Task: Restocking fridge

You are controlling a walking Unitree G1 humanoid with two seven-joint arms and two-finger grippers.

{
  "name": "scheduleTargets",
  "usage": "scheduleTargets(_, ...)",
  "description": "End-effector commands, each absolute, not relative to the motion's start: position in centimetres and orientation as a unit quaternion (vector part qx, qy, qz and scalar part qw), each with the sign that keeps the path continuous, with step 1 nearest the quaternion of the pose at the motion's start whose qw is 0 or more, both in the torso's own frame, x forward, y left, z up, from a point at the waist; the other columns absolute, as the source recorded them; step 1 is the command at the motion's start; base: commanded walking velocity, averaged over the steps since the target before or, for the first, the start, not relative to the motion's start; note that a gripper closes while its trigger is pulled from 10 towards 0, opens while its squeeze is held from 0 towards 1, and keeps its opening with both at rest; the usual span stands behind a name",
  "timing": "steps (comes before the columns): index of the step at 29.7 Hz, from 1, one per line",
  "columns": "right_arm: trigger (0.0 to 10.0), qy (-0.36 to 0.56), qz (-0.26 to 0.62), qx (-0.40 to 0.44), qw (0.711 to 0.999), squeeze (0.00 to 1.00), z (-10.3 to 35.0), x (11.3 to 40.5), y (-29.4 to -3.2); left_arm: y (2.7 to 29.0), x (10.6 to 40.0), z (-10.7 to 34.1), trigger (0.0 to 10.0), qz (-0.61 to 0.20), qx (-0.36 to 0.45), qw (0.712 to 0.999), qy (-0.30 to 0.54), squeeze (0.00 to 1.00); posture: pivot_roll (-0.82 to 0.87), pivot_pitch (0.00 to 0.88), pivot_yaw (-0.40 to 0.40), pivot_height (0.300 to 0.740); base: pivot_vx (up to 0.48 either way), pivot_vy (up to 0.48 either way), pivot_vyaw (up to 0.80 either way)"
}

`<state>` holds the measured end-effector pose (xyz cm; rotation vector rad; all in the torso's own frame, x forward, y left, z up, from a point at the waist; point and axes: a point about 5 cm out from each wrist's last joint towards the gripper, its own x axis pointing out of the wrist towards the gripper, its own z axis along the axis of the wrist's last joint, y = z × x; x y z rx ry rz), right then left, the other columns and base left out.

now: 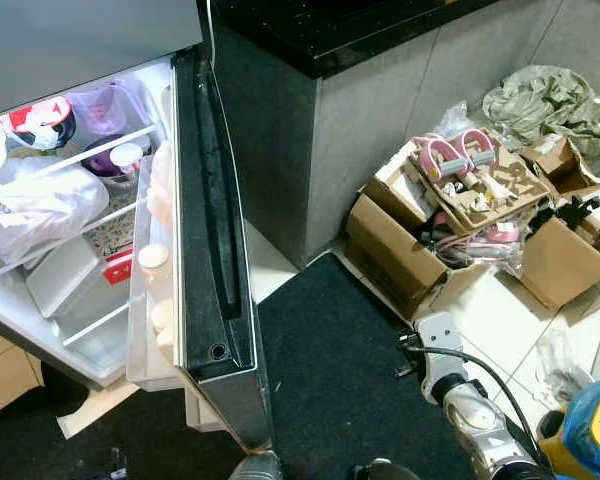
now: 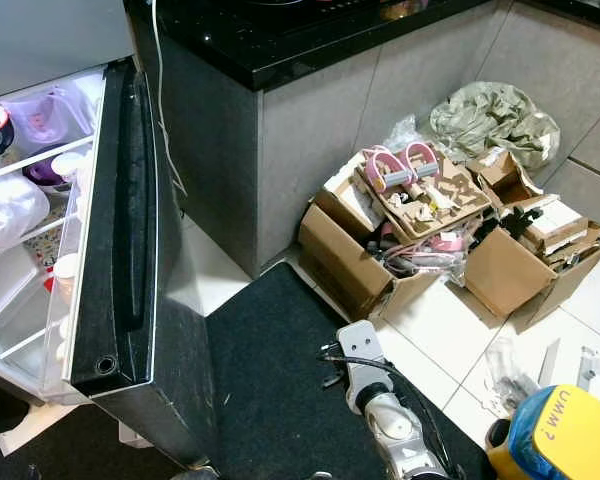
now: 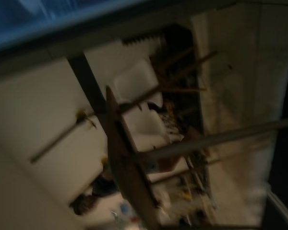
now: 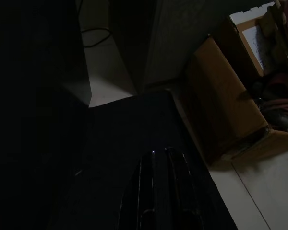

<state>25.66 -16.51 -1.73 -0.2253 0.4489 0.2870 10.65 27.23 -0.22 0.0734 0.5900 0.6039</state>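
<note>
Fridge (image 1: 90, 45) at far left, door (image 1: 215, 250) swung wide open, edge-on toward camera, black gasket edge and door handle slot facing up. Shelves inside packed: white plastic bag (image 1: 35, 210), purple container (image 1: 105, 108), red-and-white tub (image 1: 42, 118), clear drawer (image 1: 65, 285) below. Door bin (image 1: 152, 270) holding pale round items, too blurred to name. Black countertop (image 2: 310, 30) with grey cabinet front (image 2: 310, 130) just right of door; narrow gap of white tile between door edge and cabinet. Black mat (image 2: 280, 380) on floor in front, open room here between door and boxes. Cardboard boxes (image 2: 430, 235) piled at right on tile, pink-handled items on top, crumpled olive cloth (image 2: 495, 120) behind. Right arm (image 2: 385, 415) low over mat's right edge, right gripper (image 4: 161, 191) seen dark in wrist view, fingers close together over mat, holding nothing. Yellow-and-blue object (image 2: 565, 435) at bottom right corner. Left wrist view blurred, wooden table and white chairs; left gripper fingers cannot tell.
</note>
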Motion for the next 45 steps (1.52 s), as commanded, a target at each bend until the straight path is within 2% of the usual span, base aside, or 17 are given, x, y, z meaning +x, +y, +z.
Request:
scheduleTargets(1,10.0,0.239,0.127,-0.112,0.956,0.0,-2.2,25.1,-17.5,28.2,10.2,-0.1,10.0,0.331,0.05,0.897,0.289,0.0,0.07,0.105,-0.038,0.74,0.0,0.0,0.0)
scheduleTargets(6,10.0,0.243,0.123,-0.114,0.955,0.0,-2.3,25.0,-17.8,29.2,11.3,1.8,10.0,0.362,0.093,0.893,0.25,0.0,0.08,0.109,-0.042,0.74,0.0,0.0,0.0)
scheduleTargets(7,10.0,0.247,0.122,-0.116,0.954,0.0,-2.5,24.9,-17.9,29.8,11.9,3.4,10.0,0.385,0.112,0.888,0.225,0.0,0.09,0.101,-0.043,0.74,0.0,0.0,0.0)
scheduleTargets(12,10.0,0.252,0.122,-0.115,0.953,0.0,-2.7,24.7,-17.8,30.4,12.6,4.9,10.0,0.406,0.12,0.884,0.199,0.0,0.09,0.109,-0.037,0.74,0.0,0.0,0.0)
scheduleTargets(22,10.0,0.253,0.123,-0.116,0.953,0.0,-2.7,24.8,-17.5,30.6,15.7,7.7,10.0,0.393,0.155,0.897,0.131,0.0,0.09,0.113,-0.03,0.74,0.0,0.0,0.0)
scheduleTargets(32,10.0,0.254,0.113,-0.116,0.954,0.0,-2.6,24.9,-18.3,30.9,17.4,9.8,10.0,0.408,0.155,0.895,0.095,0.0,0.11,0.123,-0.02,0.74,0.0,0.0,0.0)
scheduleTargets(36,10.0,0.251,0.11,-0.115,0.955,0.0,-2.4,25.3,-18.1,31.9,19.2,13.1,10.0,0.422,0.158,0.892,0.04,0.0,0.13,0.111,-0.012,0.74,0.0,0.0,0.0)
scheduleTargets(45,10.0,0.244,0.11,-0.122,0.956,0.0,-2.0,25.8,-18.7,31.9,19.8,17.6,10.0,0.421,0.183,0.888,-0.031,0.0,0.14,0.118,-0.024,0.74,0.0,0.0,0.0)
